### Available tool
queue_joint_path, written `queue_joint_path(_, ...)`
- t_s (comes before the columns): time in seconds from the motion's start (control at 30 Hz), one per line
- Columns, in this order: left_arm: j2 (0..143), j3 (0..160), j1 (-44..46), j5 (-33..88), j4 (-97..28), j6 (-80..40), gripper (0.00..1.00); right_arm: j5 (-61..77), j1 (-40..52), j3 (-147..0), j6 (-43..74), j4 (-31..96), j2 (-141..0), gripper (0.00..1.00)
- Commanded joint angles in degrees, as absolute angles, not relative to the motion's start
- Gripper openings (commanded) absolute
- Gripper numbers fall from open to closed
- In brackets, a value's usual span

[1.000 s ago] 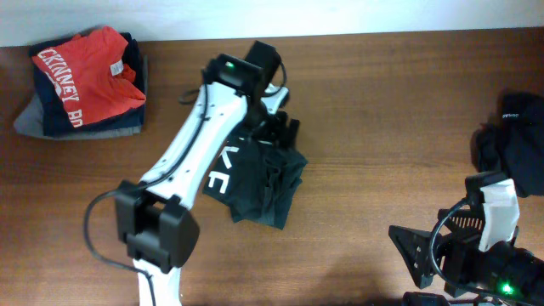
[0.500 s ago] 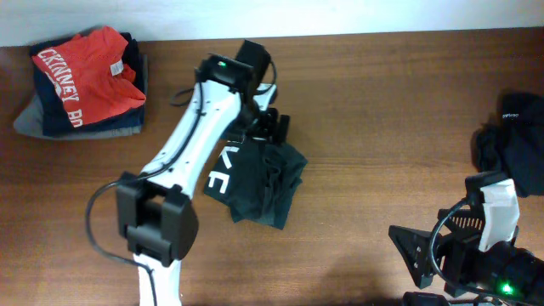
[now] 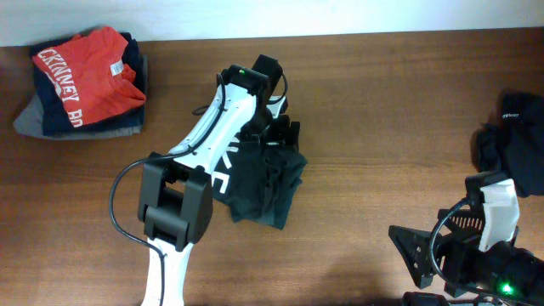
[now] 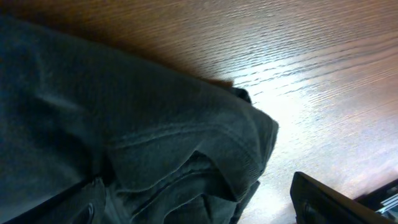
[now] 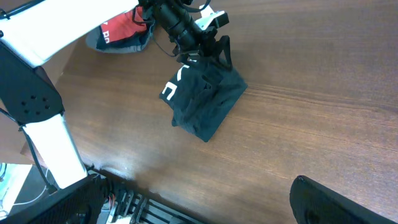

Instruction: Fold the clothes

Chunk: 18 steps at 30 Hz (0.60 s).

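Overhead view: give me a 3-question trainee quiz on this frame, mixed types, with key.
1. True or false: the left gripper is at the far edge of the dark T-shirt in the middle.
2. What lies at the right edge of the table? A) crumpled dark clothes B) a folded towel C) a box
3. Fill in: the lettering on the dark T-shirt is ___.
Key: 1 true; 2 A; 3 white.
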<state>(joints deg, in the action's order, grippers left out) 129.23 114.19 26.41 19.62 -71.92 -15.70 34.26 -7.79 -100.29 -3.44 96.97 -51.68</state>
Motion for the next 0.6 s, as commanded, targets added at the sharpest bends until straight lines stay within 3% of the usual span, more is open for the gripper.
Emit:
queue_joint_path(0.0,129.75,114.30,27.00,21.21,-71.64,-16.29,0.93,33.78,-7.46,-100.88,-3.55,97.30,-51.72,0.99)
queue_joint_path(0.57,130.21,121.60,29.76,19.11,-76.31,-17.37,0.93,33.78,-7.46,-100.88,-3.55,97.30,-51.72,0.99)
